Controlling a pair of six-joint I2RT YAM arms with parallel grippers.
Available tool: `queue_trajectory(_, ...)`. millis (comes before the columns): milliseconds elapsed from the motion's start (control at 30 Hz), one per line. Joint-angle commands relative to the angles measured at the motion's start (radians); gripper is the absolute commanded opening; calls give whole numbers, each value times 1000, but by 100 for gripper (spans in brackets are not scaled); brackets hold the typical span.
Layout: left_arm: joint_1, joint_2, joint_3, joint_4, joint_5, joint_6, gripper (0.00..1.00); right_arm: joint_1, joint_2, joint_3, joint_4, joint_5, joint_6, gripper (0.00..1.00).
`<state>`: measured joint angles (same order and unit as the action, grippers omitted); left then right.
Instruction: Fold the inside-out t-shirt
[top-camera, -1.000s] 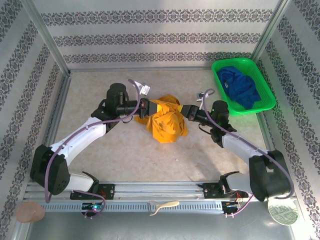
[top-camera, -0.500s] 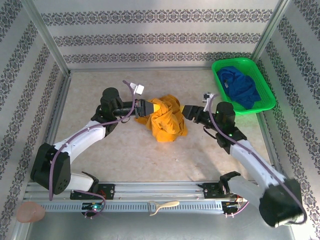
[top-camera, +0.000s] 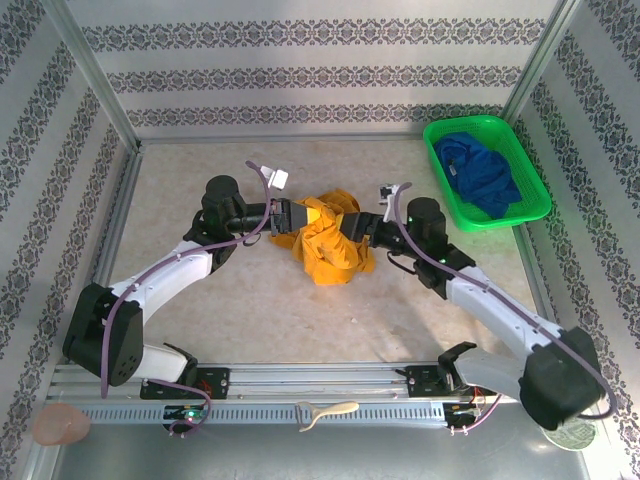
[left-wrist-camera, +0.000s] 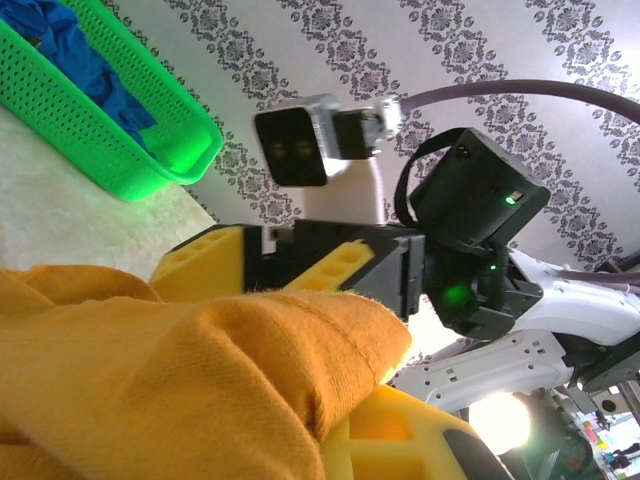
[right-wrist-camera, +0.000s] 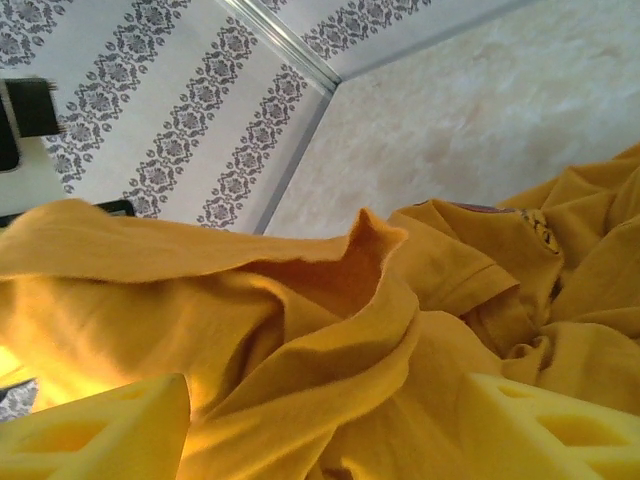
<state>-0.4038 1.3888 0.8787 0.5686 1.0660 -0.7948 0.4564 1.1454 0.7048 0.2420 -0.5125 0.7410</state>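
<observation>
The orange-yellow t-shirt (top-camera: 330, 250) lies bunched and wrinkled in the middle of the table. My left gripper (top-camera: 296, 214) is at its upper left edge, shut on a fold of it. In the left wrist view the cloth (left-wrist-camera: 150, 380) drapes over my lower finger (left-wrist-camera: 400, 430) and hides the other. My right gripper (top-camera: 352, 226) pushes into the shirt's right side, facing the left one. Its yellow fingers (right-wrist-camera: 100, 430) stand wide apart, open, with loose folds of the shirt (right-wrist-camera: 330, 360) between them. In the left wrist view the right gripper's fingers (left-wrist-camera: 330, 268) sit just behind the held fold.
A green basket (top-camera: 440, 130) holding a dark blue garment (top-camera: 480, 172) stands at the back right. Patterned walls close in the back and both sides. Bare tabletop lies in front of the shirt and to its left. A cream object (top-camera: 325, 410) lies on the front rail.
My right gripper has moved left, from beside the shirt into its right side. The left gripper drew back slightly a second ago and has since held still with the fold.
</observation>
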Motion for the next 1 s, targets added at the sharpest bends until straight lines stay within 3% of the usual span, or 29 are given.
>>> queue_trajectory(0, 8, -6, -16, 78, 27, -15, 0, 13, 58, 25, 190, -15, 99, 70)
queue_trajectory(100, 8, -7, -27, 85, 20, -16, 0, 18, 133, 24, 306, -71, 170, 62)
queue_trajectory(133, 8, -8, -33, 86, 14, -13, 0, 17, 157, 21, 343, -95, 196, 53)
queue_trajectory(267, 28, -26, -69, 80, -47, -1, 0, -4, 250, -24, 659, -195, 371, 2)
queue_trajectory(400, 101, -49, -155, 179, -97, -57, 0, -70, 262, -67, 881, -229, 507, 0)
queue_trajectory(667, 194, -28, -281, 268, -113, -91, 1, -88, 132, -69, 930, -302, 492, 0)
queue_trajectory(800, 193, -30, -293, 271, -127, -89, 36, -73, 128, -79, 939, -342, 462, 0)
queue_trajectory(900, 194, -90, -289, 189, -151, -51, 52, -80, 142, -101, 939, -330, 455, 0)
queue_trajectory(967, 192, -162, -281, 68, -196, 8, 57, -80, 157, -106, 939, -327, 452, 0)
